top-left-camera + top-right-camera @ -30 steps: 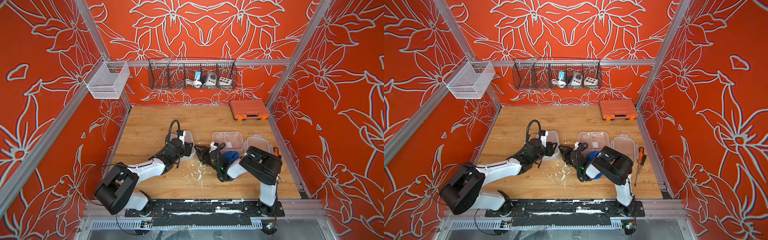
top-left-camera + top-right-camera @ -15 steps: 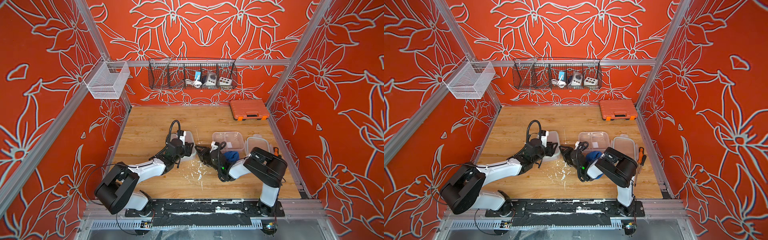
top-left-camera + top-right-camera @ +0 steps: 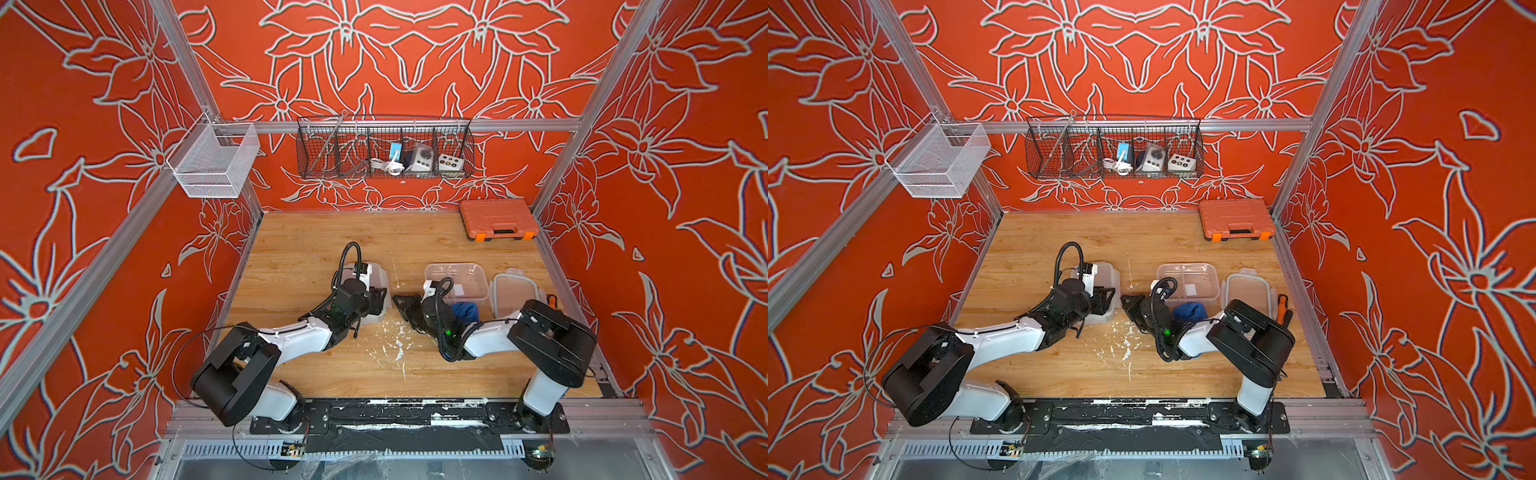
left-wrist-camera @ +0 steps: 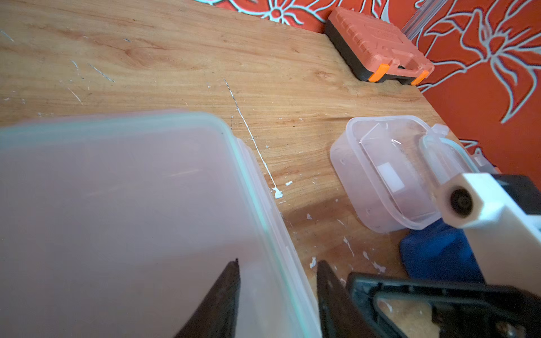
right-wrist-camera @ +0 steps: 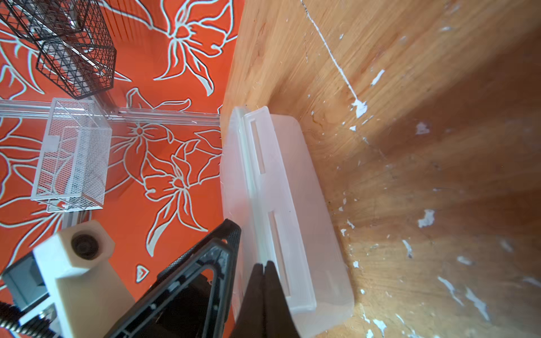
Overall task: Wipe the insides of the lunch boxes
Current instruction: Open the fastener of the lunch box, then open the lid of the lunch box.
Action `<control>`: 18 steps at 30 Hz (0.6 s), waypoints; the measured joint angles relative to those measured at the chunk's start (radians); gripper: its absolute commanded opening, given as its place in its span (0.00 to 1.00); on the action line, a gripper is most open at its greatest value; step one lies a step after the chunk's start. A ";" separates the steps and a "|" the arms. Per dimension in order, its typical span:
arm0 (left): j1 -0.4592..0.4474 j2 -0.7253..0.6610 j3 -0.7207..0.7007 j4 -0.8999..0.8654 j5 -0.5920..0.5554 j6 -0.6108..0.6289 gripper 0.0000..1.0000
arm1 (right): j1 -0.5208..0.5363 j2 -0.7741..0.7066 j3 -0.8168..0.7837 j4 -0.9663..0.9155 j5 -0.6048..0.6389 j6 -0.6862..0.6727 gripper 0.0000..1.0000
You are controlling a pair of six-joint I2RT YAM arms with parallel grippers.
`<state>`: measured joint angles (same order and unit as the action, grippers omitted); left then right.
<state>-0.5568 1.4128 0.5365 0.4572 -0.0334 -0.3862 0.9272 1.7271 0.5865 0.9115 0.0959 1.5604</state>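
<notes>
In both top views your two lunch boxes are frosted clear plastic with rounded corners, on the scuffed wood-grain desk. The lidded lunch box sits under the left gripper. The open divided lunch box, white sticker inside, is on the right arm's side, with a loose lid just beside it and a crumpled blue cloth at its near wall.

Left wrist: jaws spread astride the lid's green-sealed edge; you can't tell if they clamp.

Right wrist: right gripper jaws pressed together, tips at the lidded lunch box's slotted latch flap.
</notes>
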 measured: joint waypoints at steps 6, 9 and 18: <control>0.000 -0.107 0.008 -0.162 -0.032 -0.029 0.61 | 0.000 -0.049 -0.002 -0.077 0.001 -0.042 0.34; 0.015 -0.163 0.048 -0.272 -0.056 -0.032 0.68 | 0.000 -0.087 -0.002 -0.108 -0.002 -0.058 0.39; 0.237 -0.240 0.085 -0.383 -0.012 -0.071 0.76 | 0.000 0.005 0.002 -0.077 -0.058 -0.047 0.48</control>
<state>-0.3199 1.1728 0.6212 0.0742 -0.0456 -0.4568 0.9268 1.7317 0.5880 0.8349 0.0383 1.5135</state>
